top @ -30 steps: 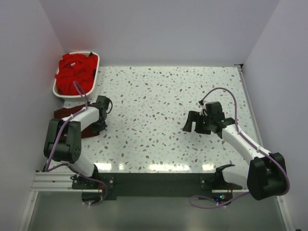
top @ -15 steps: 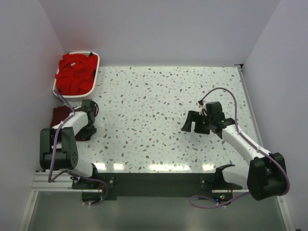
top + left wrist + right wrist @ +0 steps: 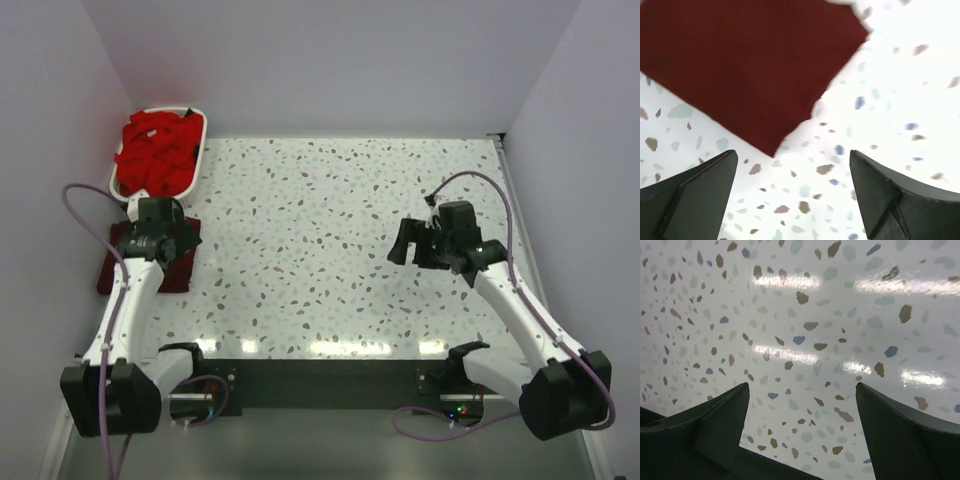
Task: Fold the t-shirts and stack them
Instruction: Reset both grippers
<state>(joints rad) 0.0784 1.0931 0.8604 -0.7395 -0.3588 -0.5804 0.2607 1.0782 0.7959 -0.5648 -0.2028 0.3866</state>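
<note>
Folded maroon shirt [image 3: 745, 65] lies just ahead of your wide-open, empty left claw [image 3: 792, 160], right claw [image 3: 802, 390] open and empty too; next you likely grab a red shirt [image 3: 150, 155] from the basket [image 3: 199, 152] beyond.

white table [image 3: 340, 210] with brown, grey and blue speckles, plain pale back wall [image 3: 330, 60], matching left wall [image 3: 40, 150] and right wall [image 3: 590, 130], bright light glare [image 3: 350, 347] along near table edge, dark strip [image 3: 320, 385] in front
</note>
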